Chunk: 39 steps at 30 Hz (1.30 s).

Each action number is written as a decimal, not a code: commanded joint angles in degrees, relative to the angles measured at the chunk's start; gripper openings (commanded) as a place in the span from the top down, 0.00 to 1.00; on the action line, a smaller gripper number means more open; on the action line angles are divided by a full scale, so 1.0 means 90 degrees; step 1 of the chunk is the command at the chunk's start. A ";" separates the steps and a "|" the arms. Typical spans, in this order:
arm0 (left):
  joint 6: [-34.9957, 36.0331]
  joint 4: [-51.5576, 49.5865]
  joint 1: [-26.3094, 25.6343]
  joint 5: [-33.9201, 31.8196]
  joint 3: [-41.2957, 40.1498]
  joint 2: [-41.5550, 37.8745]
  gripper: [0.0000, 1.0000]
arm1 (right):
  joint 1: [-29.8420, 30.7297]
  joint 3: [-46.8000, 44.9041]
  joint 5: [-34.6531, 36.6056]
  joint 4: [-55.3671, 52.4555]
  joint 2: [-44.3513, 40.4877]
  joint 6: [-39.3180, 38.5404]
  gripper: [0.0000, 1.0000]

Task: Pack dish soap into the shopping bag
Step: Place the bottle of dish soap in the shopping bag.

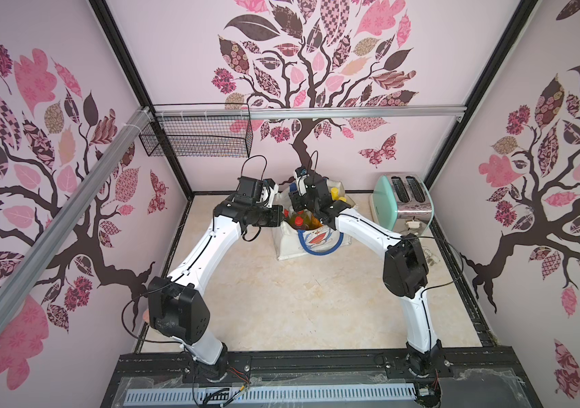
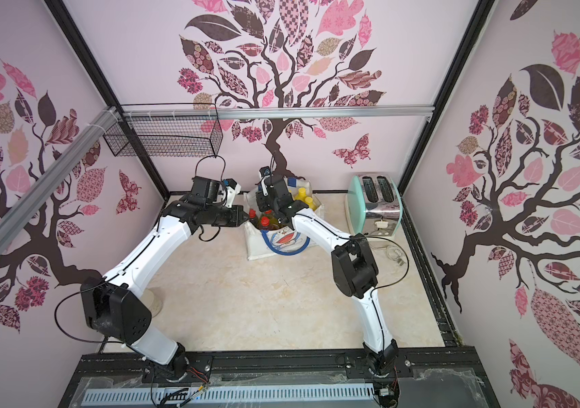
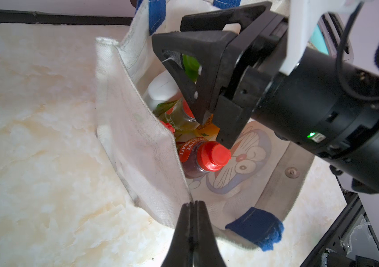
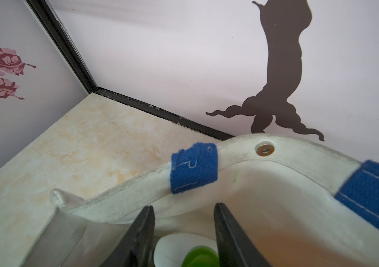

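Found the shopping bag (image 1: 311, 243) standing by the back edge of the worktop (image 1: 281, 300), just beside the toaster (image 1: 401, 197). Packed with dish soap already: yellow caps (image 1: 334, 192) poking up at the back, a red-capped bottle (image 3: 209, 157) near the cat picture, a white bottle (image 4: 172, 249) with a green cap (image 4: 201, 255) deeper in. Can see no bottle out on the worktop (so close to done, at a guess). Held at one top corner by the left gripper (image 3: 194, 208), with fingers (image 3: 183, 231) pressed tight together on the cloth. Over the bag's mouth, the right gripper (image 4: 183, 205), with fingers (image 4: 142, 231) spread apart and holding nothing, right above the white bottle. Could go wrong from here in a few ways. Might catch a spread finger on the rim or on a blue handle (image 4: 194, 171) by pulling up crooked, and so drag the bag along. Might let the soft side flop in, or tip the full bag over, by letting go of the corner too soon. Might knock the tall bottles together, or shove the bag into the toaster, by bumping them on the way out.
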 commanded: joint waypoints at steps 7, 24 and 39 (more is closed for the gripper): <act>0.0043 -0.0239 0.0016 -0.0146 -0.0039 0.0040 1.00 | 0.0044 0.0534 -0.0261 -0.0167 -0.0373 -0.0023 0.44; -0.0076 -0.0200 0.0466 -0.0836 0.0012 -0.0396 0.89 | 0.0048 0.0531 -0.0274 -0.0964 -0.1414 -0.0235 0.30; 0.0269 0.2730 0.0758 -0.4642 -0.2774 -0.3168 0.28 | -0.0250 -0.4462 0.1704 -0.0645 -0.5652 -0.0459 0.01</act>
